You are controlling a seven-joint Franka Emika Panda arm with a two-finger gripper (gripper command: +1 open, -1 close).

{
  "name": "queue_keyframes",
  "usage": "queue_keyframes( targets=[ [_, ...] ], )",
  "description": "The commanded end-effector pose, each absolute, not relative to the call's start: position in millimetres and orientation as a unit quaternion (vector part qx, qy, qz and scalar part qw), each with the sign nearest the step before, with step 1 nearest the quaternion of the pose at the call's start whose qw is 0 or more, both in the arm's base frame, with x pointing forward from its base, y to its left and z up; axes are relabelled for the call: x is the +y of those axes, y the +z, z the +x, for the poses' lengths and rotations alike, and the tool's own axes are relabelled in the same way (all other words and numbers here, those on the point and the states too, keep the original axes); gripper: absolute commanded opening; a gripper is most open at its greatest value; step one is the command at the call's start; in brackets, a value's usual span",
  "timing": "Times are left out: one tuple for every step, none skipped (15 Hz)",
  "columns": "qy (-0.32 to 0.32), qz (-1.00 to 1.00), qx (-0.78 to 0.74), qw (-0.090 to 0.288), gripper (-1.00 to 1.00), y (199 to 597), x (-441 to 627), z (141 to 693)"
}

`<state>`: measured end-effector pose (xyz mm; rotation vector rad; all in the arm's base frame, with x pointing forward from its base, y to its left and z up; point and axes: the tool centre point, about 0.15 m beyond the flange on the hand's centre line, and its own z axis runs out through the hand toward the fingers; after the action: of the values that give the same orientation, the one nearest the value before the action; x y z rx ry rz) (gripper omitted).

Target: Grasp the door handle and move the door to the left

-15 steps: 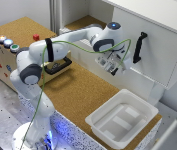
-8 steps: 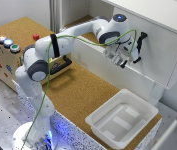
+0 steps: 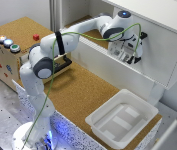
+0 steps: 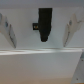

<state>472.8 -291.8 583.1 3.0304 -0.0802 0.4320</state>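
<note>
A white Franka arm point(image 3: 63, 47) rises from its base at about 7 o'clock in the exterior view and reaches across a cork-topped table point(image 3: 83, 90) toward a white cabinet at about 2 o'clock. The gripper point(image 3: 129, 56) sits right against the face of the door point(image 3: 160, 55), a large flat white panel that fills the upper part of the exterior view's right. The door handle point(image 3: 143, 36), a short black bar, shows only as a small dark piece at about 1 o'clock from the gripper, mostly hidden behind the wrist.

In the wrist view the door handle point(image 4: 44, 24) appears as a dark upright bar, centred between the two pale fingers point(image 4: 7, 30), which stand well apart on either side of it without touching it. The jaws are spread wide and hold nothing. The picture is blurred, so the handle's mounts cannot be made out clearly.

A green cable point(image 3: 88, 35) runs along the arm. At about 9 o'clock from the arm stands a brown wooden box point(image 3: 5, 60) with coloured buttons point(image 3: 8, 44) on top and a black horizontal handle point(image 3: 63, 65) on its front. A white plastic tray point(image 3: 123, 120) lies on the table at about 5 o'clock
</note>
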Motion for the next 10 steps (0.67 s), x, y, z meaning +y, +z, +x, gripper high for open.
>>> queue_keyframes(
  targets=[
    [0.145,0.989,-0.010,0.026,1.00,582,-293,483],
    [0.154,0.988,-0.017,0.024,1.00,587,-297,491],
    [0.160,0.987,-0.019,0.015,1.00,591,-301,501],
    [0.162,0.987,-0.018,0.002,1.00,593,-304,509],
    [0.171,0.985,-0.023,-0.001,1.00,596,-307,515],
    [0.183,0.983,-0.025,-0.007,1.00,598,-310,518],
    [0.194,0.980,-0.029,-0.022,1.00,598,-313,521],
    [0.192,0.981,-0.029,-0.022,1.00,594,-313,525],
    [0.192,0.981,-0.027,-0.026,1.00,591,-313,528],
    [0.194,0.980,-0.028,-0.030,1.00,591,-313,530]
  ],
)
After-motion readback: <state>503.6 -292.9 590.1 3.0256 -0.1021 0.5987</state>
